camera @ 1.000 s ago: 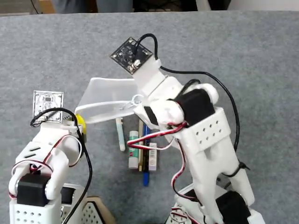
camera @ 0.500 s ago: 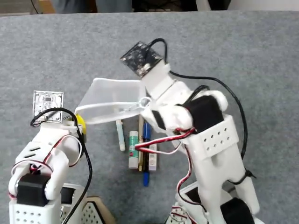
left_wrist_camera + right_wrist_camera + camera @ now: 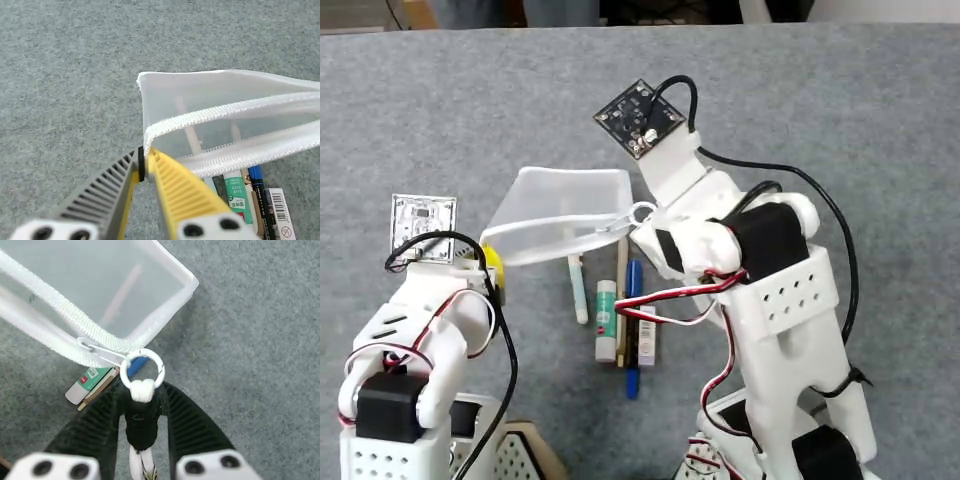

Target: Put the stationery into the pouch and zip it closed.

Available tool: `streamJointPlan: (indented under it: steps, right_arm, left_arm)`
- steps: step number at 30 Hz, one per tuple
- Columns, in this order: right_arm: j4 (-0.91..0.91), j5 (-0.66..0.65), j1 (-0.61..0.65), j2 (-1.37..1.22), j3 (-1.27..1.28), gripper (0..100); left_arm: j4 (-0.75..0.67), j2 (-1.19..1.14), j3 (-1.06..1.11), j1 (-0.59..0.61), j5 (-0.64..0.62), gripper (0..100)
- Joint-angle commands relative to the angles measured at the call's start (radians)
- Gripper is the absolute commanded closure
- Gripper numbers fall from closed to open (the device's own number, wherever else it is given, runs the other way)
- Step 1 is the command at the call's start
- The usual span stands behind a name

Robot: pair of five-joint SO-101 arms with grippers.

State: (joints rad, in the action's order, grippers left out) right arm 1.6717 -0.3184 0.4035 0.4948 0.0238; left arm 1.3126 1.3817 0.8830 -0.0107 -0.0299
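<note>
A translucent white pouch (image 3: 560,215) is held tilted above the grey table, its zipper tapes parted along the near edge. My left gripper (image 3: 143,161), with one yellow and one grey finger, is shut on the pouch's left corner (image 3: 150,135); from above it sits at the pouch's left end (image 3: 492,262). My right gripper (image 3: 141,392) is shut on the cord of the zipper pull ring (image 3: 142,369) at the pouch's right end (image 3: 642,212). The stationery (image 3: 620,315), several pens and a glue stick, lies on the table just in front of the pouch, outside it.
Both arm bases stand at the table's near edge, the right arm (image 3: 770,300) leaning over the stationery's right side. Grey felt (image 3: 840,110) covers the table around and behind the pouch.
My right arm has swung to the right, drawing the zipper pull ring along to the pouch's right end. The left arm and the stationery have stayed put.
</note>
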Motion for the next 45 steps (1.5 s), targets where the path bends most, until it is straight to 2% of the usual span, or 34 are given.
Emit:
streamJointPlan:
  steps: [1, 4, 12, 19, 28, 39, 45]
  right_arm:
    - [0.018, -0.015, 0.011, 0.031, -0.004, 88.5]
    - [0.049, -0.107, 0.091, 0.053, 0.018, 81.2]
    - [0.052, -0.292, 0.249, 0.275, 0.147, 80.8]
    - [0.04, -0.311, 0.328, 0.421, 0.305, 80.8]
    - [-0.169, -0.311, 0.336, 0.467, 0.475, 80.8]
    - [-0.347, -0.344, 0.333, 0.464, 0.51, 81.0]
    - [-0.431, -0.379, 0.33, 0.354, 0.536, 81.0]
  left_arm:
    - [-0.015, -0.005, -0.013, 0.004, 0.011, 97]
    - [-0.017, -0.008, -0.013, 0.002, 0.011, 97]
    - [-0.029, -0.012, -0.056, -0.002, 0.011, 97]
    - [-0.014, -0.092, -0.165, -0.002, 0.002, 97]
    - [0.186, -0.358, -0.526, -0.005, -0.048, 97]
    - [0.235, -0.374, -0.541, -0.005, -0.048, 97]
    - [0.261, -0.374, -0.542, -0.005, -0.048, 97]
